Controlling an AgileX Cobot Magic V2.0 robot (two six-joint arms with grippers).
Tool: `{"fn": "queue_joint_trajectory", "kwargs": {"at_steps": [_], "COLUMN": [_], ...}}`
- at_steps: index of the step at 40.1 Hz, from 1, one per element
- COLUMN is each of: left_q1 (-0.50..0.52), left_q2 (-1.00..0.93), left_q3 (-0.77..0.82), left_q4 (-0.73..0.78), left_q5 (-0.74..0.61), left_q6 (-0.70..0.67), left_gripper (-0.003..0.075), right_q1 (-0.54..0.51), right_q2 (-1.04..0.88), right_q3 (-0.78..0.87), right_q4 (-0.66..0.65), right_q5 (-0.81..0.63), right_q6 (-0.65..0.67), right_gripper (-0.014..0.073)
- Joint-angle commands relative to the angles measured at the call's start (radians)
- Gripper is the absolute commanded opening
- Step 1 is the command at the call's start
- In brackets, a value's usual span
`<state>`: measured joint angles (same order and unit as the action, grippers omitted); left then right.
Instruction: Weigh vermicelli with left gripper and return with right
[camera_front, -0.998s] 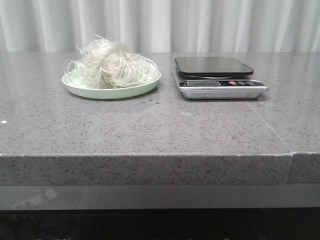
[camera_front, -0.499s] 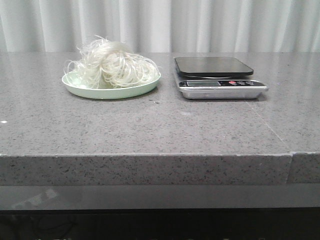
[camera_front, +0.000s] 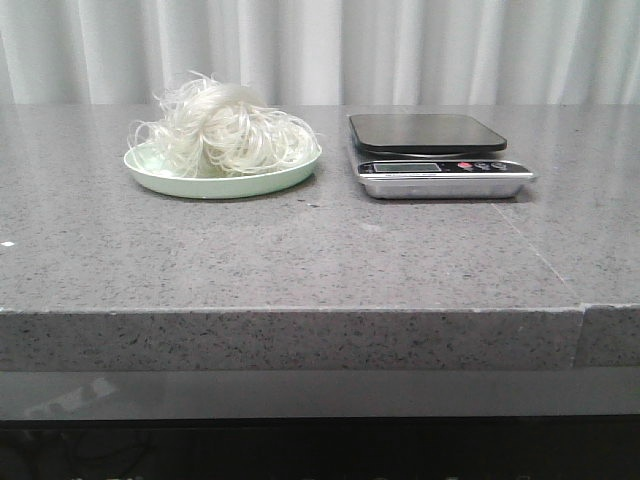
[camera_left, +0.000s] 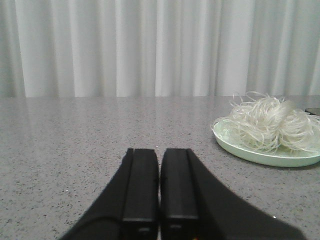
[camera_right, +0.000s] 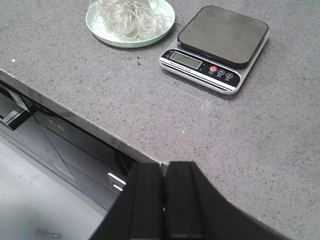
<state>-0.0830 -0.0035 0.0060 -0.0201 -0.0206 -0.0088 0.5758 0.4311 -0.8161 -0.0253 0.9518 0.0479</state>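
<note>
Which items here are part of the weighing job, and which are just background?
Job: vermicelli on the pale green plate; scale; left gripper, shut; right gripper, shut.
Background: grey stone table; white curtain.

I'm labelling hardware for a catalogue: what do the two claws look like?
Both look alike: the left claw and right claw are matte black, each with two flat, blocky, squared fingers that widen toward the base. No cables, markings or colour accents are visible.

Speckled grey stone table (camera_front: 300, 250), glossy plate (camera_front: 220, 183), shiny metal scale (camera_front: 440, 180).
</note>
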Motion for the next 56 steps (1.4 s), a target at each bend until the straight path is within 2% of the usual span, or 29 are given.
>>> {"fn": "queue_joint_trajectory", "kwargs": {"at_steps": [1,19,51,56], "left_q1": [0.008,0.041,0.041,0.041], "left_q2": [-0.024,-0.024,-0.024,-0.024], "left_q3": [0.036,0.036,0.036,0.036], "left_q4": [-0.009,-0.009,-0.009,-0.009], "left_q5": [-0.066,-0.064,-0.064,-0.064], "left_q6": [-0.008,-0.008,-0.008,-0.008], "left_gripper": [0.0155,0.0155,0.0155,0.0155], "right_q1": [-0.006,-0.006,-0.004,-0.07], "right_q2": [0.007,0.007,-0.002,-0.042], "right_q3": [-0.024,-0.024,-0.019,0.025], "right_q4": [-0.014,-0.014,-0.013,-0.016], "right_q5": [-0.067,-0.067,-0.069,-0.111], "right_q6": [-0.002,-0.002,-0.002,-0.002], "right_gripper": [0.0157,0.0157,0.0157,0.0157]}}
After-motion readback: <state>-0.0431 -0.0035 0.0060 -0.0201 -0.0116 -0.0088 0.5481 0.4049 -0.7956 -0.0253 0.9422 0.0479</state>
